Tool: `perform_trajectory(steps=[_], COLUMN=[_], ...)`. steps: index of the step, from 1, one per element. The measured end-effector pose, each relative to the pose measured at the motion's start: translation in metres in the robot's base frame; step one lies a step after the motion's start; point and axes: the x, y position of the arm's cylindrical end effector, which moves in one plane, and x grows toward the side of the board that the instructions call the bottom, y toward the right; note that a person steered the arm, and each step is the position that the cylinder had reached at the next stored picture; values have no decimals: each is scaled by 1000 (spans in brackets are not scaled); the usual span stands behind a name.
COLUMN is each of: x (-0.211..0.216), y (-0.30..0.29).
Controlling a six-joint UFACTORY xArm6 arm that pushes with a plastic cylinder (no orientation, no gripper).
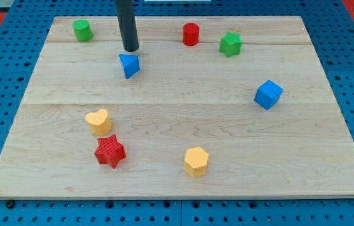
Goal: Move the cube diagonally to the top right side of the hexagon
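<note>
So right now my tip [130, 49] is parked near the view's top, just above the blue triangular block [129, 64] — close to it, maybe touching, hard to say from this angle. It's a bare rod, so there's nothing to spread or pinch; it carries nothing.

The thing I actually need, the blue cube [268, 94], sits well off to the view's right of my tip and a bit lower. The yellow hexagon [196, 161] is further down still, toward the view's bottom and also right of my tip.

Progress-wise? The cube already lies up and to the right of the hexagon, but well apart from it — so I'd guess it needs nudging closer along that diagonal, down and left. My tip is nowhere near the cube, so I'd call the push itself not yet started.

Other stuff around: green cylinder [82, 30] to my tip's left, red cylinder [191, 34] and green star [230, 44] to its right, yellow heart [98, 121] and red star [109, 151] below it.
</note>
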Motion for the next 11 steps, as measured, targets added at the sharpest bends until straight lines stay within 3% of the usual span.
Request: perform_trajectory(steps=[1,2,3,5,6,8,11], x=[9,25,61,81,155,103,137], y=[4,47,122,322,329,265,229])
